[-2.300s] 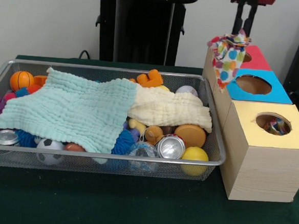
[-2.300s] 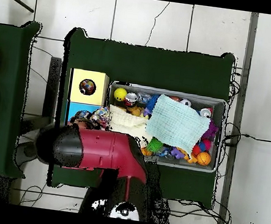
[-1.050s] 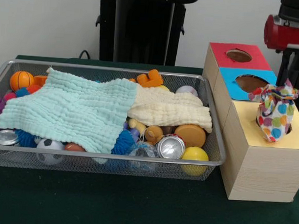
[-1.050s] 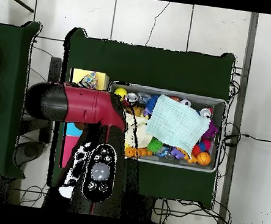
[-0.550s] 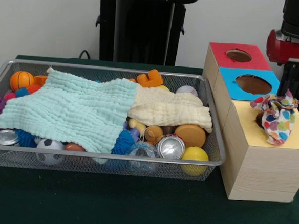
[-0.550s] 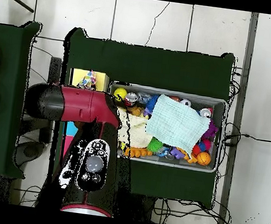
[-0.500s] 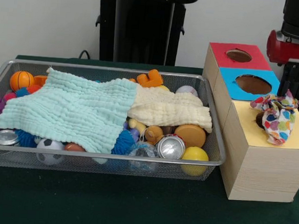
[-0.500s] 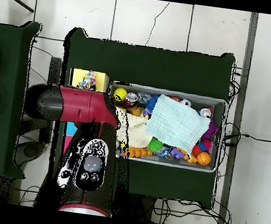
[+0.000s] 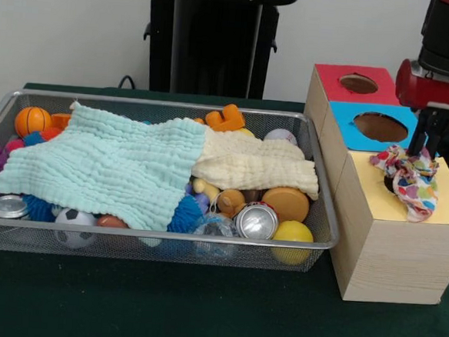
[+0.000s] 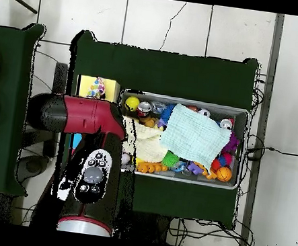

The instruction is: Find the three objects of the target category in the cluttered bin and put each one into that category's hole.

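A polka-dot cloth (image 9: pixel 409 180) lies slumped over the hole of the yellow-topped box (image 9: pixel 389 242), part hanging into it. My gripper (image 9: pixel 426 148) stands just above the cloth's upper edge, its fingers spread and open. From overhead the cloth (image 10: pixel 97 86) shows on the yellow box (image 10: pixel 86 83), and the red arm (image 10: pixel 85 116) hides the gripper. In the wire bin (image 9: pixel 158 233) a mint cloth (image 9: pixel 109 164) and a cream cloth (image 9: pixel 252 163) lie spread over the clutter.
A blue-topped box (image 9: pixel 348 137) and a red-topped box (image 9: pixel 331 76) stand behind the yellow one, each with a round hole. The bin holds balls, cans, an orange toy (image 9: pixel 226 118) and a yellow ball (image 9: pixel 292 233). Dark green cloth covers the table.
The gripper carried the polka-dot cloth from above the blue box to the yellow box's hole. The cloth has now sagged into a heap and the fingers have come down with it.
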`<state>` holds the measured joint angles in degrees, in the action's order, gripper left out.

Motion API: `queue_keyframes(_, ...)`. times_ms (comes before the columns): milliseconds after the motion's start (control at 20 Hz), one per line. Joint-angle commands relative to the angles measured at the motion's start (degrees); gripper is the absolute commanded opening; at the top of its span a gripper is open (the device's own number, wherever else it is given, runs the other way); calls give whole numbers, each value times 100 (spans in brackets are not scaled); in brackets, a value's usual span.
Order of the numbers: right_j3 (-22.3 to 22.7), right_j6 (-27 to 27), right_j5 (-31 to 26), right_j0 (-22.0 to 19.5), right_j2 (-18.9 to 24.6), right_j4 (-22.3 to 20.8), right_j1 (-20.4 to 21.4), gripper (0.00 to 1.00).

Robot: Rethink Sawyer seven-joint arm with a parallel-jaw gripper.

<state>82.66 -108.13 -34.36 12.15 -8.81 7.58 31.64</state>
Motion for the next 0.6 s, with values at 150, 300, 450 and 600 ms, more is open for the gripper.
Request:
queue_keyframes(150,-415,-1281,398,-246,-81,113,-758,0)
queue_keyframes(300,-485,-1268,526,-279,-58,131,-885,0)
queue_keyframes(450,-488,-1300,472,-263,-76,163,-906,0)
queue_keyframes(600,-453,-1315,291,-273,-57,246,-882,0)
